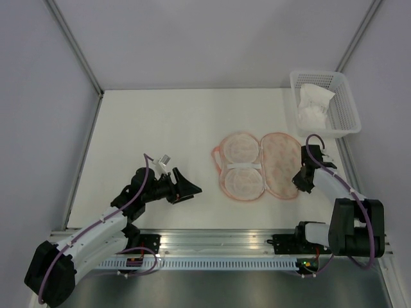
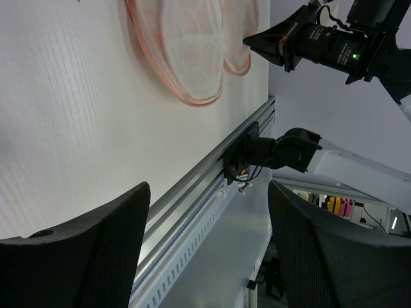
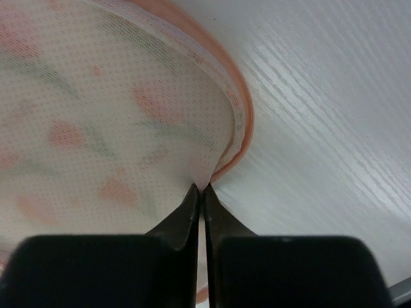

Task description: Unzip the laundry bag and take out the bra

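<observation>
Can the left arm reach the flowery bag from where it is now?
Probably yes. Only bare table lies between the left arm and the laundry bag, and its jaws stand open, facing that way. The right arm pinches the bag's right edge, out of the way.

Fine mesh cloth laundry bag (image 1: 279, 163); matt ribbed table (image 1: 160, 128); plastic basket (image 1: 347, 113)

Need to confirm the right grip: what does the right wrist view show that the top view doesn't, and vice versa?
Right wrist only: the right gripper with its tips shut, pinching the bag fabric by its pink rim. Top only: the bag spread open in two halves, the left gripper open and clear of it, and a basket holding what looks like the bra. Both: the bag, the right gripper at its edge, the table.
</observation>
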Tool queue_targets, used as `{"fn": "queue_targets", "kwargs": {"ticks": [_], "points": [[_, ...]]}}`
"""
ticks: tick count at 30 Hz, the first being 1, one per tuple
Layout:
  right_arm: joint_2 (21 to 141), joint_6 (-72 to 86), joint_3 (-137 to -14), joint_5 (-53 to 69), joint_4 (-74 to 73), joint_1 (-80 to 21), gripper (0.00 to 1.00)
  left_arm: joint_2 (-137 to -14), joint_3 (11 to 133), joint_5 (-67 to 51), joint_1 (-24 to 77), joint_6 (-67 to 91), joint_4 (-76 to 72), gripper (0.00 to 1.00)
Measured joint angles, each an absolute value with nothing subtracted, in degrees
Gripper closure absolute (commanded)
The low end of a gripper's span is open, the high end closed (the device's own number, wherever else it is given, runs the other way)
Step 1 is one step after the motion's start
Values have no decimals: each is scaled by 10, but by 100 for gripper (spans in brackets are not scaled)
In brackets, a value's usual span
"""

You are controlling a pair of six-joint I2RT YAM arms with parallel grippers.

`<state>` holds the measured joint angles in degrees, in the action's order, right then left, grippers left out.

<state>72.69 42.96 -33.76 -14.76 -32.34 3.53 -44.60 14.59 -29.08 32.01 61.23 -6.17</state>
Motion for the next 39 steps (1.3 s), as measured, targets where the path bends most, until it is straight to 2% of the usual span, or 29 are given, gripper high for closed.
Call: {"fn": "queue_targets", "kwargs": {"ticks": [11,15,21,27,33,36,37,39], "points": [[701,406,-331,-114,-300,0,100,-445,145,-291,320,613,-61,22],[652,382,-356,-107,-309,-54,100,-443,145,-291,320,613,-59,22],[630,337,-455,-110,-303,-153,100,-419,145,-288,320,613,-48,22],[705,281,-526,-94,-266,-281,100,-340,150,-259,320,616,-15,22],[816,234,-526,-53,-197,-436,100,-229,168,-193,320,617,58,22],[865,218,-525,-30,-157,-509,94,-192,173,-166,320,617,89,22],[879,215,-524,-26,-144,-531,79,-185,173,-160,320,617,100,22],[899,214,-522,-19,-127,-562,61,-175,173,-149,320,621,122,22]]}}
